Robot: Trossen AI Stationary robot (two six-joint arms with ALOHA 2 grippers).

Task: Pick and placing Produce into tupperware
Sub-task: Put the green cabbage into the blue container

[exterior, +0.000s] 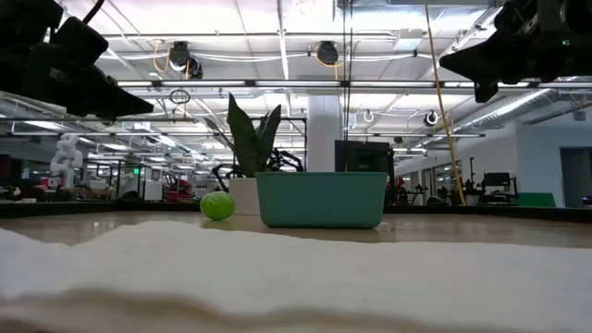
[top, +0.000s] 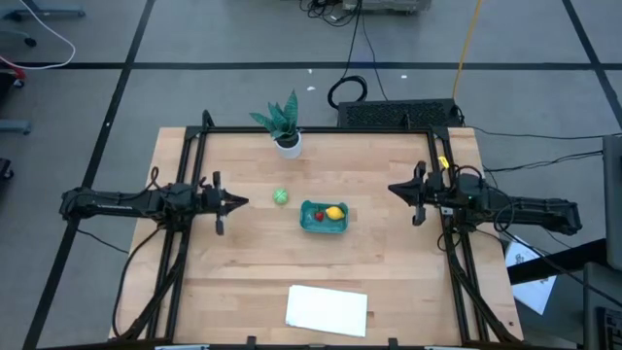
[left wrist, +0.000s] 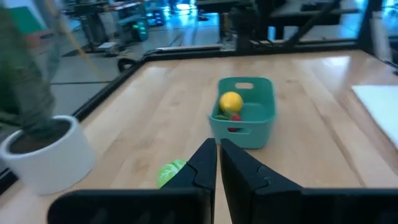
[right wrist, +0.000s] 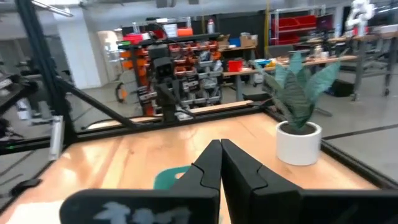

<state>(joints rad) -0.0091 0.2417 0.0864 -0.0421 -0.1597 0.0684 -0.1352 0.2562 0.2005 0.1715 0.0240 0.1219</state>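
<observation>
My grippers, left [top: 241, 201] and right [top: 394, 189], are pinched shut and empty (the green ball [top: 280, 196] sits beside the tub [top: 312, 226]).

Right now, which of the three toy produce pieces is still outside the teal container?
The round green piece. It sits on the bare wood beside the teal container, on the left arm's side, while the yellow lemon and red strawberry already lie inside it.

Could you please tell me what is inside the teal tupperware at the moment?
The tupperware holds the yellow lemon and the red strawberry, side by side. The strawberry shows only partly in the left wrist view. The green ball lies outside on the table.
</observation>
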